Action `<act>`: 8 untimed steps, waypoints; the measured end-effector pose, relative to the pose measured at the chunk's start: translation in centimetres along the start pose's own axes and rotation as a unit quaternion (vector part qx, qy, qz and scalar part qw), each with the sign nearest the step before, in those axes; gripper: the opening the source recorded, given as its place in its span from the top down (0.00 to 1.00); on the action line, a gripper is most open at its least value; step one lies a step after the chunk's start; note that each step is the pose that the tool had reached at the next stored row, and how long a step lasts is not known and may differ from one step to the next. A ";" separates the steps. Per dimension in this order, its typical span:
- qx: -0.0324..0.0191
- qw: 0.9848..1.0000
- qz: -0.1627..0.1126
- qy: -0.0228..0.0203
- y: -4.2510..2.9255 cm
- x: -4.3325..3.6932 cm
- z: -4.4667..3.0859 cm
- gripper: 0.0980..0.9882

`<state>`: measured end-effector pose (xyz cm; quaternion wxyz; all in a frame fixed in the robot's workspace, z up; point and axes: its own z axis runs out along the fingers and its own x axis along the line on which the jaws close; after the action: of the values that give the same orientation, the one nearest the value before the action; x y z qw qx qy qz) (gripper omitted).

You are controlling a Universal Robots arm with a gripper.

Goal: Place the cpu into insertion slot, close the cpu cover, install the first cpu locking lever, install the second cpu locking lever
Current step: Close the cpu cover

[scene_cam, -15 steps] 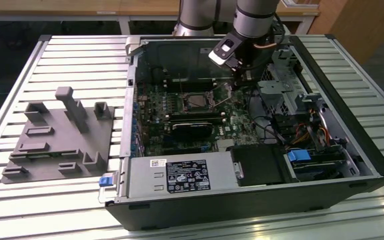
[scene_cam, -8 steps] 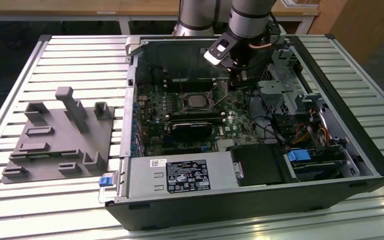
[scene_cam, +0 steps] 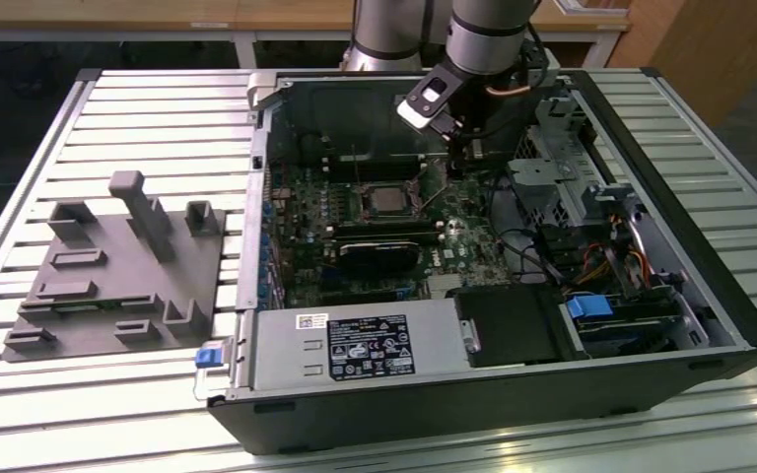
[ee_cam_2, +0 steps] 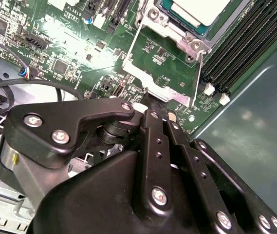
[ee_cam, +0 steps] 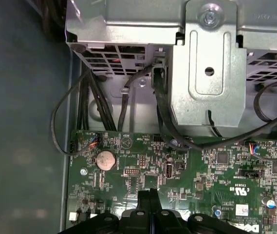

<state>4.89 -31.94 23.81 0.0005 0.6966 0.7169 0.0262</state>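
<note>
The cpu (scene_cam: 381, 200) lies silvery-grey in the insertion slot (scene_cam: 381, 185) on the green board; it also shows in the second wrist view as the cpu (ee_cam_2: 196, 9). The cpu cover (ee_cam_2: 143, 73), a thin metal frame with a square window, is swung open away from the chip, with green board seen through the window. A thin locking lever (ee_cam_2: 196, 73) runs along one side of the cover. My gripper (ee_cam_2: 150, 111) is shut, and its tips sit right at the cover's outer edge tab. In the exterior view my gripper (scene_cam: 464, 158) hangs just to the right of the slot.
The open computer case (scene_cam: 733, 335) lies on a slatted table. Inside are a grey power supply (scene_cam: 339, 350), a metal drive cage (ee_cam: 209, 73) with black cables (ee_cam: 87, 97), long black memory slots (ee_cam_2: 240, 53) and a coin battery (ee_cam: 105, 159). A grey fixture block (scene_cam: 115, 266) sits outside on the exterior view's left.
</note>
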 end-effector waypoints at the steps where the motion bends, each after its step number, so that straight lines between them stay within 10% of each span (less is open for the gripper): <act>1: 0.000 1.000 0.000 0.000 -0.07 0.00 0.00 0.99; 8: 0.000 1.000 0.000 0.000 -0.52 0.01 -0.01 0.99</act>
<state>4.37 -31.94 23.80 0.0005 0.6967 0.7169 0.0262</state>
